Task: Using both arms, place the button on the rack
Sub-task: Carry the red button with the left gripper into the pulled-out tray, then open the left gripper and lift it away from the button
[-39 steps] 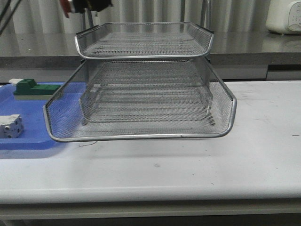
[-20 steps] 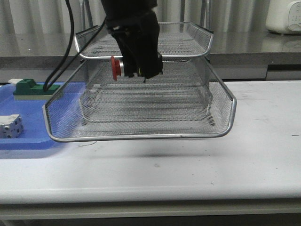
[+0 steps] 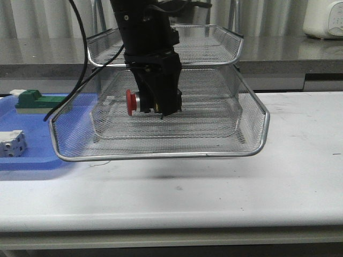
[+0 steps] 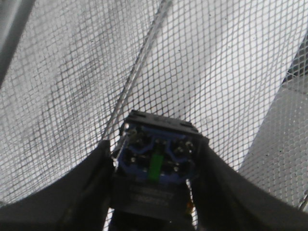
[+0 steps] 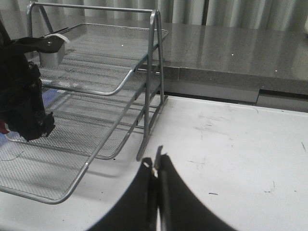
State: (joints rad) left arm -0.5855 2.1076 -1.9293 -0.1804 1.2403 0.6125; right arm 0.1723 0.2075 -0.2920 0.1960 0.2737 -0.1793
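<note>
One rigid, light-looking button, clenched by its body in the left tool over the rack; right tool pinched shut, empty.

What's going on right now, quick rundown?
Left gripper shut on button, above the rack tray. Right gripper shut, holding nothing, beside the rack. Nothing in the way.

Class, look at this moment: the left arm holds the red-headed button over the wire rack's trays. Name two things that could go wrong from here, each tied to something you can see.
1. The left tool holds the button on its side above the mesh of the rack; released from there, it may roll or bounce.
2. The arm reaches down in front of the upper tray's rim, so drifting back might snag it.
</note>
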